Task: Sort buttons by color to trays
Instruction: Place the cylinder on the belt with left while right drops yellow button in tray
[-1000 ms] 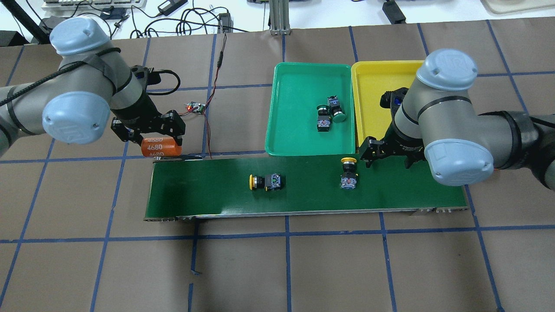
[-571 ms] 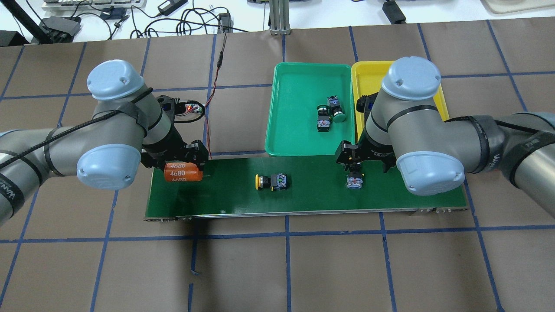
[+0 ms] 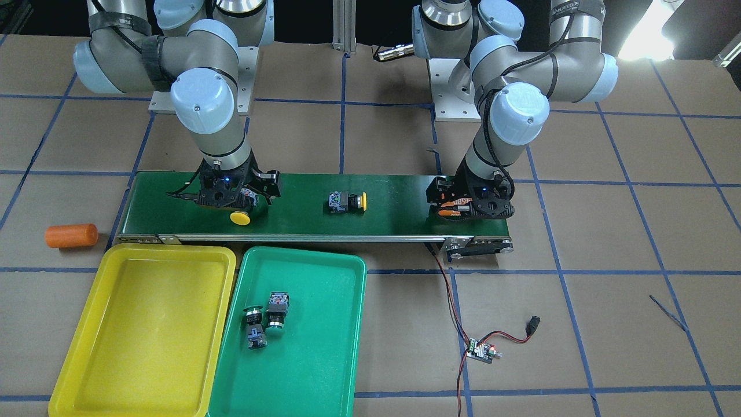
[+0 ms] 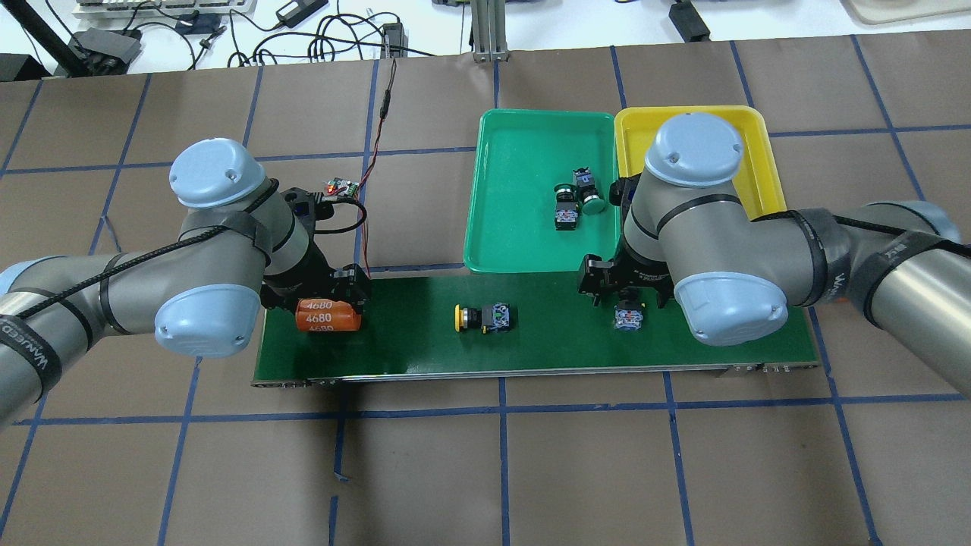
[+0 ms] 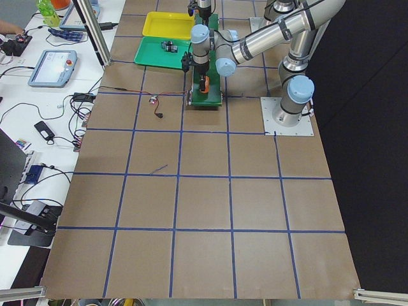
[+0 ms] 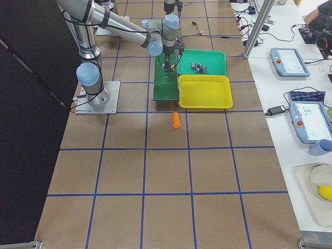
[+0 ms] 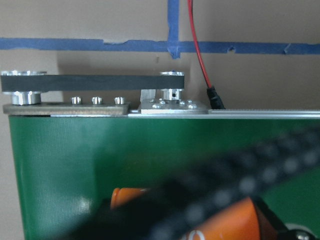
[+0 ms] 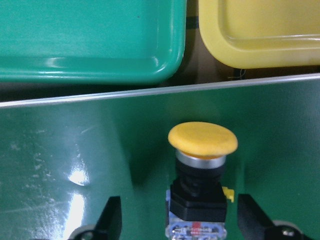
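A yellow button (image 8: 202, 142) lies on the dark-green conveyor belt (image 4: 531, 341) at its right end. My right gripper (image 8: 180, 217) is open, with one finger on each side of the button; it also shows in the overhead view (image 4: 626, 292). A second yellow button (image 4: 483, 318) lies on its side mid-belt. Two green buttons (image 4: 565, 205) (image 4: 589, 194) lie in the teal tray (image 4: 516, 152). The yellow tray (image 4: 755, 163) holds nothing that I can see. My left gripper (image 4: 315, 296) is opening around an orange cylinder (image 4: 328, 317) over the belt's left end.
A second orange cylinder (image 3: 71, 235) lies on the table beside the belt's end near the yellow tray (image 3: 145, 324). A small circuit board (image 4: 341, 187) with red and black wires lies beyond the belt's left end. The trays sit side by side against the belt's far edge.
My left gripper carried the orange cylinder from beyond the belt's far edge to over its left end. My right gripper moved left and came down around the yellow button. Both yellow buttons drifted slightly right.
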Tool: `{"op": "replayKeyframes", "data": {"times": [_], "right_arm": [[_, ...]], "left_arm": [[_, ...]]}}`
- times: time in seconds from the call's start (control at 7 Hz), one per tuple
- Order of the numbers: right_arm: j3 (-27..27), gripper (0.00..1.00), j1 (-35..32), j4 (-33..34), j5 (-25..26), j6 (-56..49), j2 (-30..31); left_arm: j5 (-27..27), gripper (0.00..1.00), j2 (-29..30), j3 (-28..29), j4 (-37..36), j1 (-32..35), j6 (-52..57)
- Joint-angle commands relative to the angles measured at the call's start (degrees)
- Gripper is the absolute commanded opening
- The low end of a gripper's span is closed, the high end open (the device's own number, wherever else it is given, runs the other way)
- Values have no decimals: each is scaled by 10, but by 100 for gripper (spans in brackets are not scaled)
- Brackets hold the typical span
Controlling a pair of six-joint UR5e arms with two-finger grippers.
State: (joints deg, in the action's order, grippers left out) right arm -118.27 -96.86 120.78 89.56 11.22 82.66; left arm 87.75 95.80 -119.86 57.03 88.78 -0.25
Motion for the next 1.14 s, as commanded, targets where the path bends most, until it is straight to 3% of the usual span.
{"op": "replayKeyframes", "data": {"times": [0.0,0.14,0.43,0.57,0.86,1.0], "right_arm": [[0,15,3,-4,52,-2,0],[13,5,7,-4,63,-5,-1],[100,5,26,-7,62,-21,-26],[154,15,56,-12,63,-83,-86],[265,43,77,-19,52,-117,-205],[264,77,77,-19,49,-139,-214]], "left_arm": [[2,100,-14,27,10,1,0],[2,100,-26,46,32,1,-1],[3,100,-55,114,115,2,0],[5,100,-58,156,173,3,1],[-5,100,-53,221,199,-5,18],[-8,100,-50,269,260,-6,26]]}}
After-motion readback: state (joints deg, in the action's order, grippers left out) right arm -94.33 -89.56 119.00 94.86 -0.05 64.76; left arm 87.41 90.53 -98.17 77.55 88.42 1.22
